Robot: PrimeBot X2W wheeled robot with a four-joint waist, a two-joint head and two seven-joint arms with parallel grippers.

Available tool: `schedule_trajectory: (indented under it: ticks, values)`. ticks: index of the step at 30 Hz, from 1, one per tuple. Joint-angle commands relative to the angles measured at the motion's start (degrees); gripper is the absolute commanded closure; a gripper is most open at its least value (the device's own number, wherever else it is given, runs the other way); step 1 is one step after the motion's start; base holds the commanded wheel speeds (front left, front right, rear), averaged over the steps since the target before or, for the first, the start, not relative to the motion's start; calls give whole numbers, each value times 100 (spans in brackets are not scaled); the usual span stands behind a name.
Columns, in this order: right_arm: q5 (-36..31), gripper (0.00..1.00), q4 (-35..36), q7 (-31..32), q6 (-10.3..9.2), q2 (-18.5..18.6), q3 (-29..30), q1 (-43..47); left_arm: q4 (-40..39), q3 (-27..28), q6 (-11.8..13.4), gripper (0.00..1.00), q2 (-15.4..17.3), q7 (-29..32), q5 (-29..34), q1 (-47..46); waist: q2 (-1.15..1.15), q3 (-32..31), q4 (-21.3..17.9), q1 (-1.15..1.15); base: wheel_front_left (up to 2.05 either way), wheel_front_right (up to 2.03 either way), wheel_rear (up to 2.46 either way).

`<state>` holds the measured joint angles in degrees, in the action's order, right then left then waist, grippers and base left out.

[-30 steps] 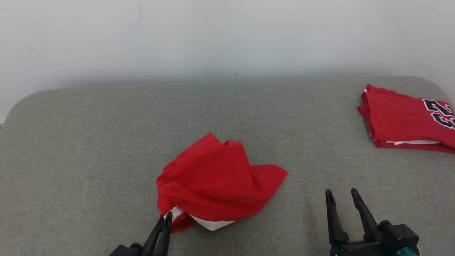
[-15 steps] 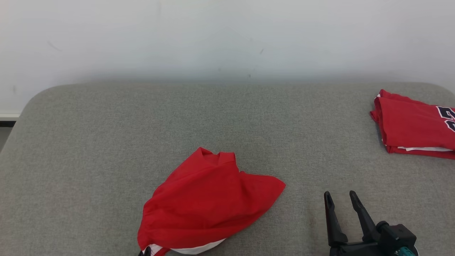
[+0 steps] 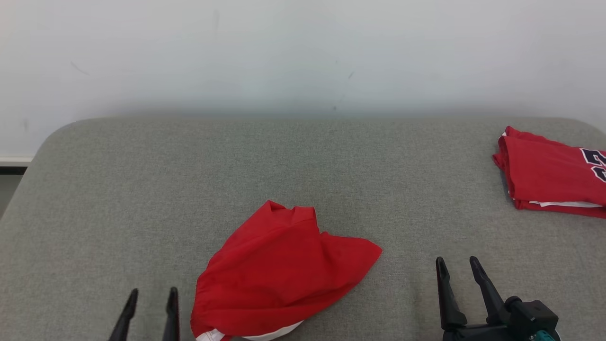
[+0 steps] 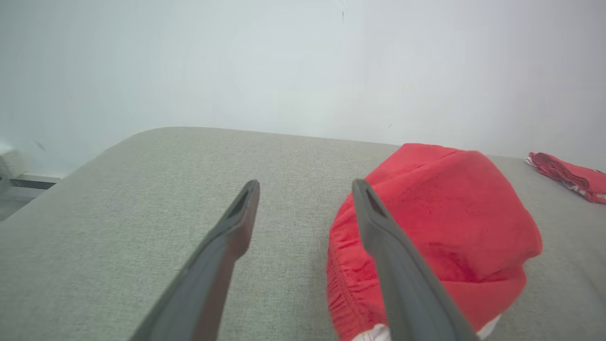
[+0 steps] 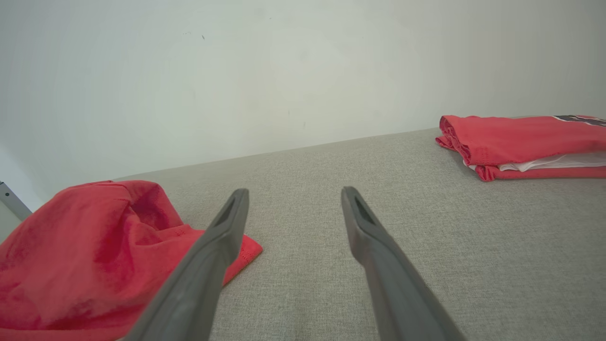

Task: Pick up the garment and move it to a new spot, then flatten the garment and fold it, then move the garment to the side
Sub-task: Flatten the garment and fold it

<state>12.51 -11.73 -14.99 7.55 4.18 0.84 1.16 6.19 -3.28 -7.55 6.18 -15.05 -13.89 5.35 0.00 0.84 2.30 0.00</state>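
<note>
The garment (image 3: 284, 270), a red soft-fabric sports shirt, lay crumpled in a loose, roughly triangular heap near the front middle of the grey fabric-covered surface (image 3: 142, 189). One corner pointed to the robot's right and a small peak of folds stood at its far edge. A gathered, puckered hem ran along its left side. A sliver of white showed at the near edge; cut off by the bottom of the head view, it may have been a panel or a trim.

The left hand (image 3: 153, 291) stood just to the left of the heap, its two dark fingers spread apart with bare grey fabric between them, holding nothing. From the left wrist, its right finger crossed in front of the shirt's gathered hem, though whether it touched the cloth could not be told.

The right hand (image 3: 457, 259), fingers likewise parted and empty, sat over the surface to the right of the garment, apart from its pointed corner.

A second red shirt (image 3: 549, 175), folded flat with dark lettering on top and a white layer at its edge, rested at the far right of the surface, before a plain pale wall (image 3: 284, 57).
</note>
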Motion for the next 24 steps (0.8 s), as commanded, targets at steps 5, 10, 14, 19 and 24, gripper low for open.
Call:
schedule_trajectory:
  ticks: [5,10,14,19,24]
  values:
    - [28,0,-49,-25,-16,30,55,77,-190,756,83,0,-104,-17,318,132,0,-79,-54,0,0,0,0]
    - [25,0,-201,-25,-16,34,104,124,-170,1147,78,0,-176,-17,445,142,0,-102,-71,0,0,0,0]
    - [-2,0,-304,-24,-16,39,93,115,-163,1211,63,0,-219,-17,526,118,0,-111,-46,0,0,0,0]
    - [-24,0,-607,-25,-16,189,-145,-227,-152,1119,43,0,-268,-17,655,38,0,-103,89,0,0,0,0]
    - [-55,0,-1188,85,-16,359,-481,-883,-153,950,20,0,-297,-17,675,-71,0,-38,325,0,0,0,0]
